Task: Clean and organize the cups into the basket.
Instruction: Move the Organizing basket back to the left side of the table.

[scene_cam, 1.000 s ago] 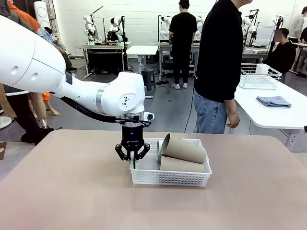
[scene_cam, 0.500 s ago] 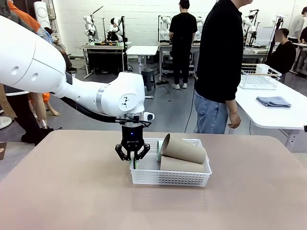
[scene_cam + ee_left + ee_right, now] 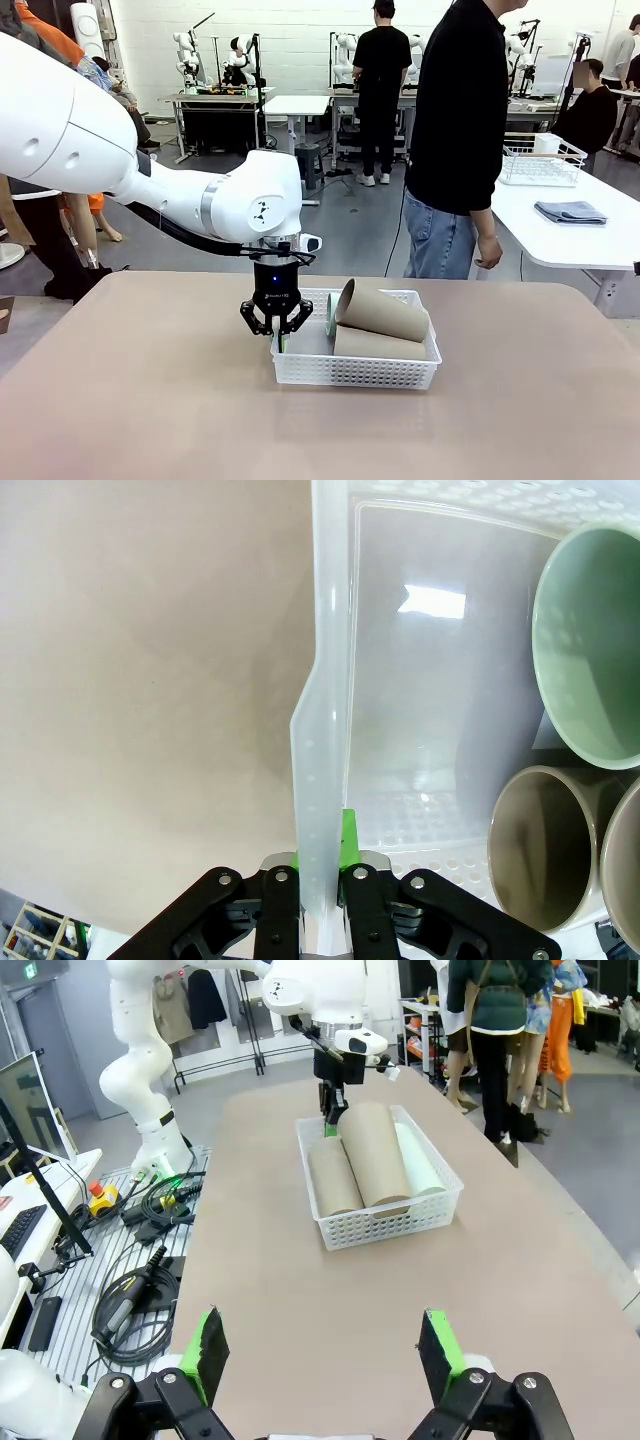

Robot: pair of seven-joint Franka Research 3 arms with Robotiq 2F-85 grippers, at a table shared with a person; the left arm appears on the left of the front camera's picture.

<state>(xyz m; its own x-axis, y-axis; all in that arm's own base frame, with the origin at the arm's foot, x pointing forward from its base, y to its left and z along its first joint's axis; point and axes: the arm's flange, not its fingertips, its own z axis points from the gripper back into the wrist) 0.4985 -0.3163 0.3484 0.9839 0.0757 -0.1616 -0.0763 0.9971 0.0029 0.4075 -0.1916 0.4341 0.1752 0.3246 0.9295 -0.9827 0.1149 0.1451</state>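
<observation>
The left pincer [image 3: 279, 331] is clamping shut on the left wall of the basket [image 3: 355, 371], which is sitting mid-table toward the far edge. Inside it, two tan cups [image 3: 385, 312] and a mint cup [image 3: 329, 314] are lying sideways. The right pincer [image 3: 325, 1358] is hovering spread wide, gripping nothing.

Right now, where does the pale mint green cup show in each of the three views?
Front view: the mint green cup peeks out as a thin edge in the white basket, behind the upper tan cup.
Left wrist view: its open mouth sits at the upper right.
Right wrist view: it lies at the basket's right side.
Shared landmark: the left end effector, shut on the basket's short wall.
</observation>
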